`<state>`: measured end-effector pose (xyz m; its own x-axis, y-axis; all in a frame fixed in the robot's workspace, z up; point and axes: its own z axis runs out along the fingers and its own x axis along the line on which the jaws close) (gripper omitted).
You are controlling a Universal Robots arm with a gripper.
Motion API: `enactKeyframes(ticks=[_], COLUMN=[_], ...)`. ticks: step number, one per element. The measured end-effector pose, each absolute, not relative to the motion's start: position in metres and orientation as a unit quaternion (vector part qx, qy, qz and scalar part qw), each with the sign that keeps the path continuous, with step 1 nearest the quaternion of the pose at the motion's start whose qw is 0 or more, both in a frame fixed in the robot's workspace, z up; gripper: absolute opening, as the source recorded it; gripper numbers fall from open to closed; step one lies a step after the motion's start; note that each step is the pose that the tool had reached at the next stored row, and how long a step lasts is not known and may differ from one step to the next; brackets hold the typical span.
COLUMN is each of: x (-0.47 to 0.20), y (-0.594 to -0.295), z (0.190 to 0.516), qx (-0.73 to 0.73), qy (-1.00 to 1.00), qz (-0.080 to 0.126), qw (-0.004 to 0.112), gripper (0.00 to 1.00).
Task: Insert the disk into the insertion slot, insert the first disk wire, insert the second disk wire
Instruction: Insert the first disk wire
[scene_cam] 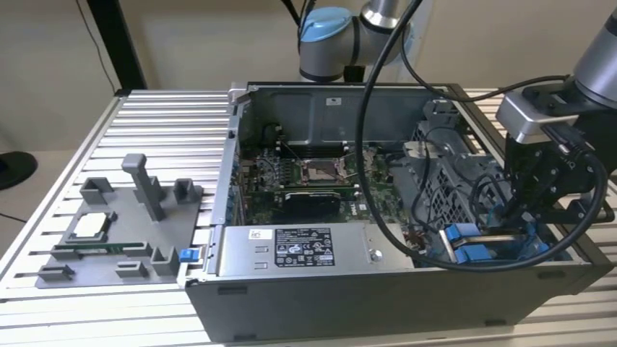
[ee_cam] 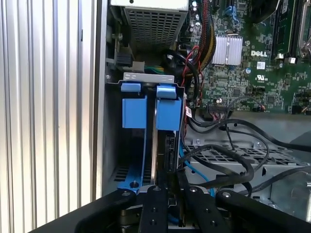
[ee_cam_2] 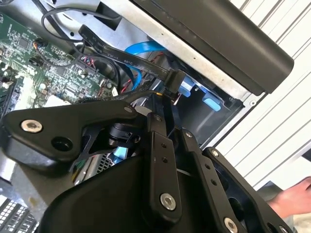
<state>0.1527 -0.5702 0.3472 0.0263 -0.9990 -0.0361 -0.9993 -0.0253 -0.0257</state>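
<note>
Vertically, arm point(scene_cam: 593, 65) hangs over insertion slot point(ee_cam: 148, 77).

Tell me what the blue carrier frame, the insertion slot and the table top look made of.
The blue carrier frame looks like moulded plastic: uniform bright colour, matt, soft-edged tabs. The insertion slot seems bare sheet metal: grey, dull sheen, thin folded edge. The table top is likely extruded aluminium: silvery ribbed slats, satin sheen.

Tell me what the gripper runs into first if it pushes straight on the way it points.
Probably the disk, edge-on in the insertion slot directly ahead of the gripper; depth unclear.
</note>
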Motion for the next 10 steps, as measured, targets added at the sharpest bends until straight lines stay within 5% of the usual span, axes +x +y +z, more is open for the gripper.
enactKeyframes(ticks=[10], x=[0.1524], y=[-0.5687], z=[0.3471], qx=[-0.716], qy=[0.698], qz=[0.002], qw=[0.024], gripper=[0.00])
